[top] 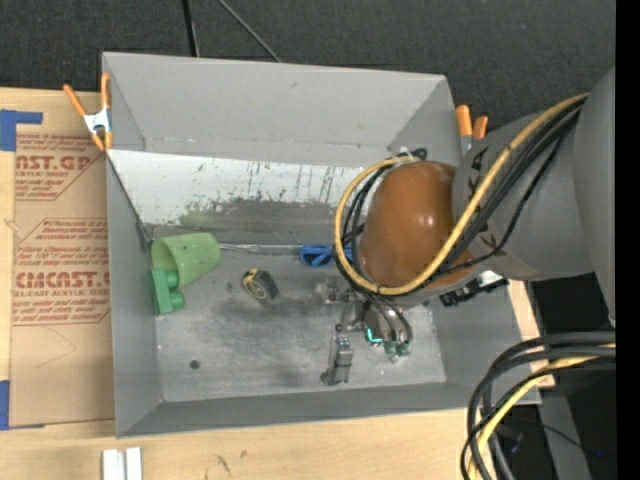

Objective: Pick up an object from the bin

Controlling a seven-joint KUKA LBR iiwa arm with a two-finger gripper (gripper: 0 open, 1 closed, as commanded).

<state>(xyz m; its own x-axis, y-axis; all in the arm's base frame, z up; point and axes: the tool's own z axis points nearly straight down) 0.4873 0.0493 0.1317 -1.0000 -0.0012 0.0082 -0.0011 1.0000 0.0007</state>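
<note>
The gripper (pixel 360 353) hangs low over the front right part of a grey metal bin (pixel 270 108). It is a thin, dark metal assembly with a small green-tinted part on its right side. Its tip is close to the bare floor, near the front wall. It is not possible to tell whether the gripper is released or clenched, and nothing can be made out in its grasp.

Four things lie on the floor of the bin. Nearest the gripper, up and to its left, is a small dark piece (pixel 260 285) with a yellowish band, lying alone near the middle of the floor. Behind the gripper, where the floor meets the sloping back wall, a blue thing (pixel 316 256) sticks out, its right end hidden under the robot's wrist. Well apart from both, at the left side, a light green cup (pixel 187 258) lies on its side with its mouth toward the left wall. A darker green block (pixel 165 294) sits just below the cup, touching it or very nearly so. The rest of the floor is scuffed bare metal.

Above the gripper, a rounded orange cover (pixel 405 223) wraps the wrist. Yellow and black cables (pixel 345 230) loop around the cover. The thick grey arm (pixel 560 198) reaches in from the right over the bin's right wall.
</note>
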